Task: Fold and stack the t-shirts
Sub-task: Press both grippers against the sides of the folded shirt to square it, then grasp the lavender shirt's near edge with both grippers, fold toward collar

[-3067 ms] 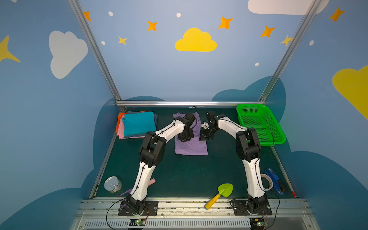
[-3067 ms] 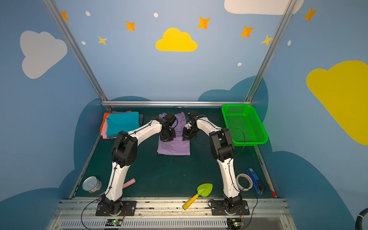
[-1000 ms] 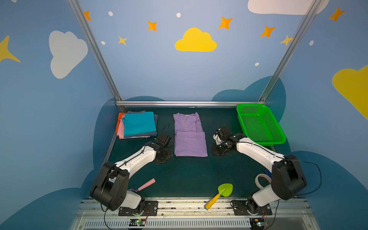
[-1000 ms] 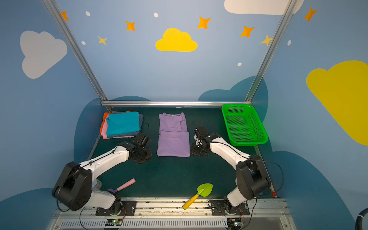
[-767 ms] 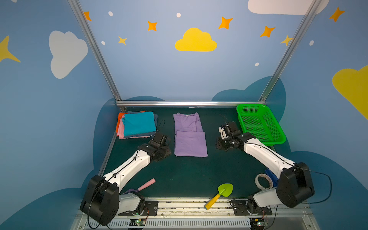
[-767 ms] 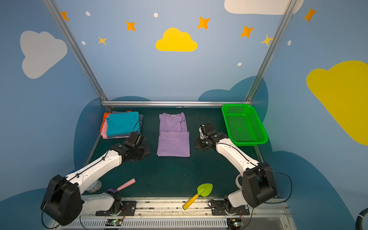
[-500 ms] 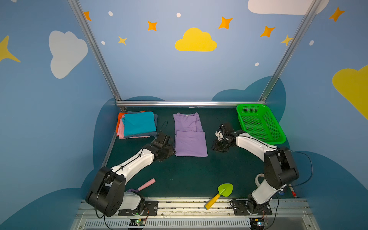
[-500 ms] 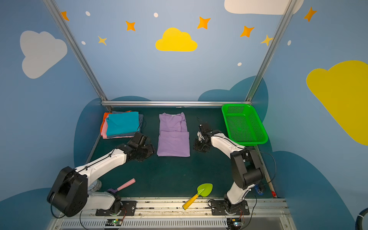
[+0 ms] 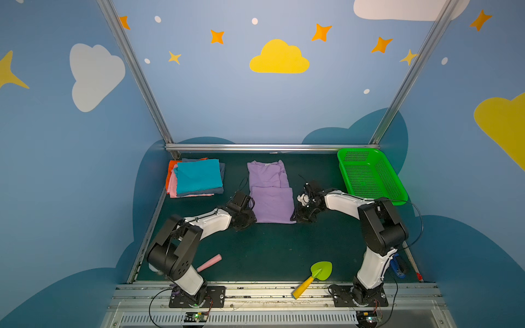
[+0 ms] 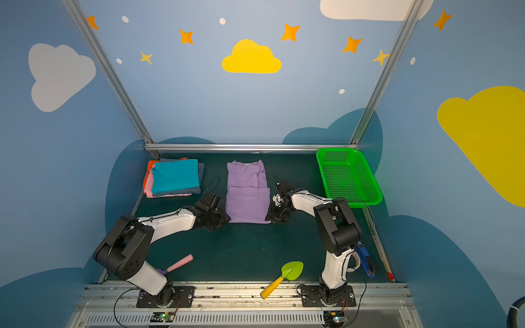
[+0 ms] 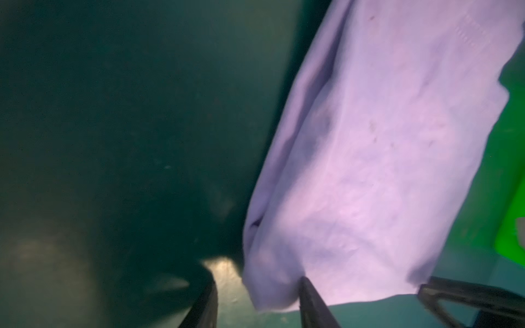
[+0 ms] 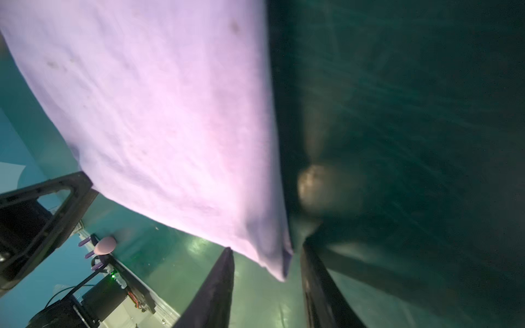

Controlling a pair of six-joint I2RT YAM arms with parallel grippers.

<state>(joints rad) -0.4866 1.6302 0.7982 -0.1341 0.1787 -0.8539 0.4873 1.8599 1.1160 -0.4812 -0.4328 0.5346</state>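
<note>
Straddling the lower left corner of the lavender t-shirt [image 9: 271, 203] with the left gripper [image 11: 257, 282], jaws parted, one on the bare dark green mat [image 9: 270, 247] and one over the cloth's edge, nothing pinched between them. Bracketing the lower right corner the same way with the right gripper [image 12: 267, 250], likewise unclenched, the very tip of the corner lying loose in the gap between the jaws. Reaching in low across the mat on white-and-black arms from the lower left and lower right of both top views. Lying flat at mid-frame between the two grippers, folded into a long narrow rectangle, with a crosswise edge about halfway up, the nearer panel doubled on top and the collar end toward the metal rail at the back. Sitting well apart to the left, at the upper left of the mat: a stack of folded t-shirts [image 9: 197, 177], teal on top, with grey-blue, pink and orange edges showing beneath. Standing at the upper right of the mat, well apart from the lavender cloth: a green perforated basket [image 9: 369, 176]. Lying toward the bottom edge: a green trowel [image 9: 318, 272] with a yellow handle at lower centre-right, a pink stick [image 9: 210, 262] beside the left arm's base, and a blue tool [image 9: 396, 267] half hidden behind the right arm.
</note>
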